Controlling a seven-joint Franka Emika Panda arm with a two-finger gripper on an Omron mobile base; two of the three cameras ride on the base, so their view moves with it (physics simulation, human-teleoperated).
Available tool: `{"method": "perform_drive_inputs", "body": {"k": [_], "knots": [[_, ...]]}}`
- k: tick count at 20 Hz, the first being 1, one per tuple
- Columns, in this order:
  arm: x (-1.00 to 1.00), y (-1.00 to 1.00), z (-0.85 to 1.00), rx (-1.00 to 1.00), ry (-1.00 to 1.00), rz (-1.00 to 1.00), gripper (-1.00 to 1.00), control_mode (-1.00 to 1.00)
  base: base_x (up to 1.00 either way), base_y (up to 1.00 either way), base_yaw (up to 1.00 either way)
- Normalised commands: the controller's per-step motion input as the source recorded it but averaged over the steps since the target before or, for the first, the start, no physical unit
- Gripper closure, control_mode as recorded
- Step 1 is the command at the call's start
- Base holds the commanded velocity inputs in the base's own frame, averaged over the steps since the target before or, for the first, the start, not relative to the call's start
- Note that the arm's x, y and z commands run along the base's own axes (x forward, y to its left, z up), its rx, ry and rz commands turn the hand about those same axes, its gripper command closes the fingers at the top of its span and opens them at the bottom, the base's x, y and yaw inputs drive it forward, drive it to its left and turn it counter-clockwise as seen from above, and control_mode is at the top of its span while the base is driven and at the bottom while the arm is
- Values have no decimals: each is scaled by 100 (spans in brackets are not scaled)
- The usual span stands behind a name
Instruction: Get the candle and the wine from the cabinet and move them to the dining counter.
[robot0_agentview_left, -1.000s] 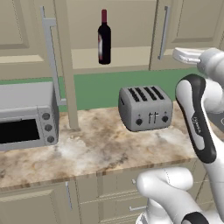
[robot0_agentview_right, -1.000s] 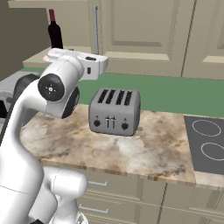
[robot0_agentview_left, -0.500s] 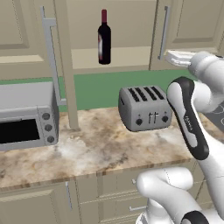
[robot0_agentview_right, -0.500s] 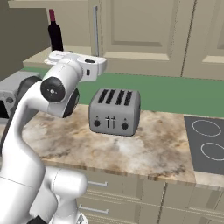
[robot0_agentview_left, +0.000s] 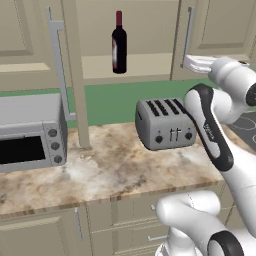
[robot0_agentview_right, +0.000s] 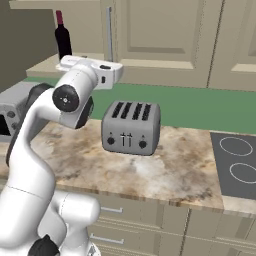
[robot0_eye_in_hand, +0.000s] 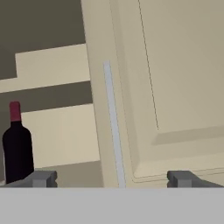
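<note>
Wine (robot0_agentview_left: 119, 44), a slim near-black bottle with a red foil neck, stands upright on the plain beige shelf of the cabinet (robot0_agentview_left: 150, 64), whose left-hand door (robot0_agentview_left: 70, 75) is swung open toward the camera in the left base view. The bottle's long axis is vertical, and it stands alone on the shelf, well apart from the closed right-hand door (robot0_eye_in_hand: 175, 87) with its long silver bar handle (robot0_eye_in_hand: 113, 127). No candle can be made out on the visible part of the shelf. The gripper (robot0_eye_in_hand: 111, 179) is raised to about shelf height in front of that closed door, its two dark fingertips (robot0_eye_in_hand: 41, 178) spread to their full width with nothing between them. In the hand view the bottle (robot0_eye_in_hand: 17, 144) appears at the far left edge, just above the left fingertip, while the gripper's midline points at the door handle; the bottle therefore lies off to one side of the line of approach rather than ahead of it. The coming move is judged to call for a sideways shift toward the open compartment before any advance, so that the upright bottle falls between the fingers. Below, a toaster (robot0_agentview_left: 165, 122) and a toaster oven (robot0_agentview_left: 32, 132) stand on the marbled worktop (robot0_agentview_left: 115, 175), clear of the arm's path.
</note>
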Motion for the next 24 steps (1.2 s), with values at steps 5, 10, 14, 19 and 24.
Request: {"method": "perform_drive_inputs", "body": {"k": [5, 10, 14, 19, 24], "knots": [[25, 0, 0, 0, -3, 0, -100, -100, 0, 0, 0], [22, 0, 0, 0, -1, 0, -100, -100, 0, 0, 0], [20, 0, 0, 0, 0, 0, -100, -100, 0, 0, 0], [24, 0, 0, 0, 0, 0, -100, -100, 0, 0, 0], [21, -3, 0, 0, 0, 0, -100, -100, 0, 0, 0]]}}
